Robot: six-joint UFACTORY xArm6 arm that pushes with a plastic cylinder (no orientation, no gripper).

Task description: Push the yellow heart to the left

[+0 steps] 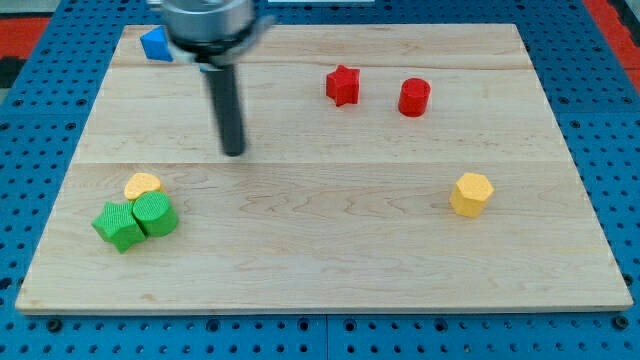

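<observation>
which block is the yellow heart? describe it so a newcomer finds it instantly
Go to the wooden board's lower-left corner in the view, where three blocks huddle. The yellow heart is the top one, touching two green blocks. It is the cluster's only yellow piece; the yellow hexagon sits alone far right.

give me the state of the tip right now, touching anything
My tip: touching no block, holding nothing; it is above and to the right of the yellow heart.

text: none readable | labels: none | brands: none | numbers: none | signs: none
</observation>
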